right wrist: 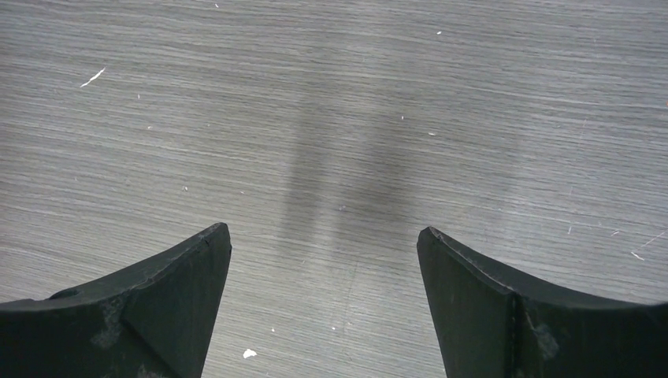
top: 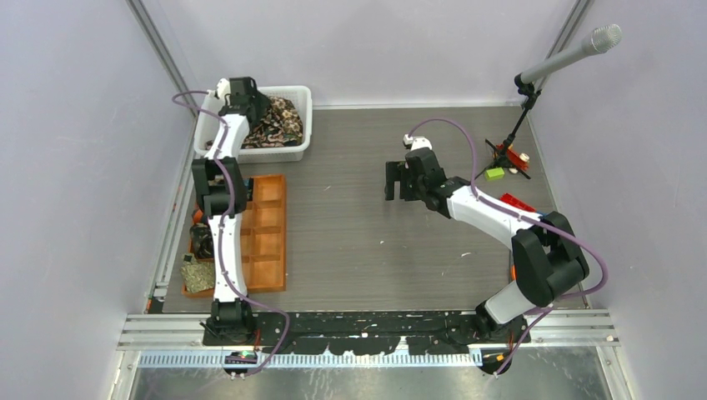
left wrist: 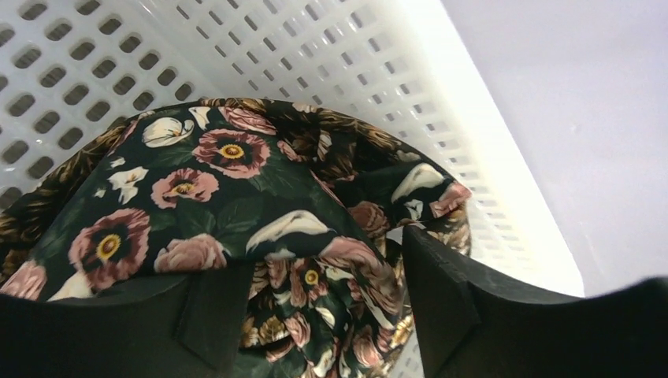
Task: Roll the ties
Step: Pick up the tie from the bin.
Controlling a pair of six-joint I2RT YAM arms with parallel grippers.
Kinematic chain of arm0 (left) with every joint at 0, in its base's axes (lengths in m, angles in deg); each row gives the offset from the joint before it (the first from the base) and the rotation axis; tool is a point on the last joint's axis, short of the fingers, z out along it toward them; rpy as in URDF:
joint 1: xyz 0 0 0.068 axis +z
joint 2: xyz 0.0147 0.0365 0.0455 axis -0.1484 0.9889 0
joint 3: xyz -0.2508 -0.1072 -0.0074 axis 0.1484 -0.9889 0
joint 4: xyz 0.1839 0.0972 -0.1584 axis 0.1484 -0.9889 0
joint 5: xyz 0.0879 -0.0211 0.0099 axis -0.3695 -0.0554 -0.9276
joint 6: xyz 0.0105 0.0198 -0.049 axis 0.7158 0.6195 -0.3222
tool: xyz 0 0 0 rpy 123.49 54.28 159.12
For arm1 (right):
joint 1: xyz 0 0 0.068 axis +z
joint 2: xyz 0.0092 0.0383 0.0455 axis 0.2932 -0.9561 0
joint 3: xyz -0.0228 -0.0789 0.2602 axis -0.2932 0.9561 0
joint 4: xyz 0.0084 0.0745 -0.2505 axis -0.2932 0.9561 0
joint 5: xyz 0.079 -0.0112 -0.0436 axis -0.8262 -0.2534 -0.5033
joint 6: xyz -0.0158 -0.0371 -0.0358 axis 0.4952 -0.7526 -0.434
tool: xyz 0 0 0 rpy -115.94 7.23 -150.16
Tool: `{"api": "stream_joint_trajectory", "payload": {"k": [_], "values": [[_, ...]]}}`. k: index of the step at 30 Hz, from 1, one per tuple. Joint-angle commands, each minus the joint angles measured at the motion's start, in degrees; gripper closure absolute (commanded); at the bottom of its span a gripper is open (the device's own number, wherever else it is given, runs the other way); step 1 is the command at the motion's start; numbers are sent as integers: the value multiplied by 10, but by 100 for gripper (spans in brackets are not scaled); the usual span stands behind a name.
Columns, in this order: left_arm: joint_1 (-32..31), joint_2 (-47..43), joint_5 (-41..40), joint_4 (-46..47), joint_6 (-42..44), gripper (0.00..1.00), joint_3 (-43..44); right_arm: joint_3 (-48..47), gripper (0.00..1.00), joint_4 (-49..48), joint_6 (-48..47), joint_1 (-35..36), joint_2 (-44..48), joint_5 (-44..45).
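Crowding the basket wall (left wrist: 378, 71), left fingers (left wrist: 441, 307) straddle floral tie (left wrist: 197, 205).

Walls (top: 75, 167): plain pale lavender panels on left, far and right.
Tabletop (top: 358, 250): grey wood grain, scattered white specks.
Near edge: aluminium rail (top: 575, 329).
Far right corner: microphone (top: 602, 37) on stand.

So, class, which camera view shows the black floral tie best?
Left wrist: the black floral tie fills the frame in the white basket, flowers sharp, between the open fingers of the left gripper. Top external shows only a small patterned heap, partly behind that arm. Right wrist shows none of it.
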Motion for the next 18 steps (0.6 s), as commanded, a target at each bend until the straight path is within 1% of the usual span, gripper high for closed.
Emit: {"api": "stream_joint_trajectory", "payload": {"k": [1, 6, 8, 9, 15, 18], "values": [[7, 18, 22, 39, -27, 39, 33, -26, 9, -10, 8, -4, -4, -9], [7, -3, 28, 64, -33, 82, 5, -32, 12, -6, 9, -5, -9, -10], [7, -17, 24, 71, -33, 95, -11, -34, 14, -4, 8, -6, -12, -12], [7, -26, 22, 73, -33, 99, -16, -36, 14, -3, 8, -5, -14, -11], [7, -67, 23, 63, -22, 100, -13, -45, 19, 6, 9, -5, -22, -11], [7, -97, 17, 59, -12, 100, -10, -44, 19, 6, 9, -5, -20, -10]]}}
